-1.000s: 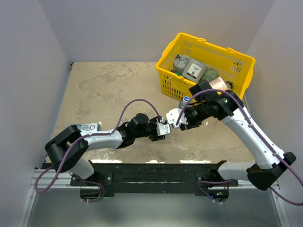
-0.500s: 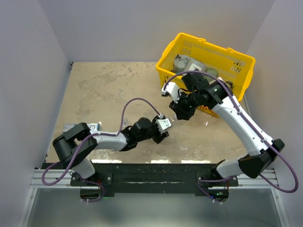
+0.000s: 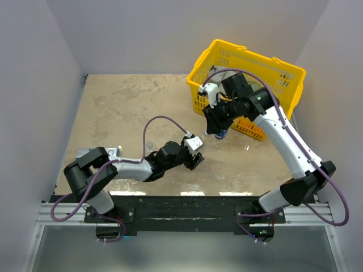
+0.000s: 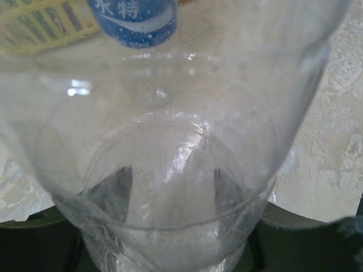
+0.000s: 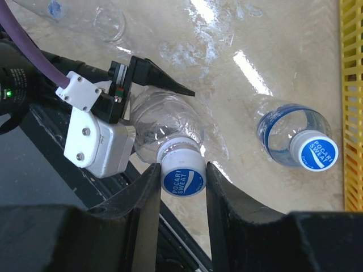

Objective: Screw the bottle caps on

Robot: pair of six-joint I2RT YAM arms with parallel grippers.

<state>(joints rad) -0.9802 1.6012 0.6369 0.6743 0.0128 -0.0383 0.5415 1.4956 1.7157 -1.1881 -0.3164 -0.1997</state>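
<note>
The left arm's fingers (image 5: 152,73) are clamped round the body of an unlabelled bottle (image 5: 164,122) just left of centre in the right wrist view, tipping it so its blue cap (image 5: 182,176) faces up toward the other arm, presumably to brace it against twisting; the right fingers (image 5: 144,204) are closed on that cap, gripping it, as far as I can tell. The labelled bottle (image 5: 281,127) sits capped on the counter (image 5: 227,34) at the right, near the yellow basket (image 5: 351,85); another clear bottle (image 5: 110,22) is at upper left.
</note>
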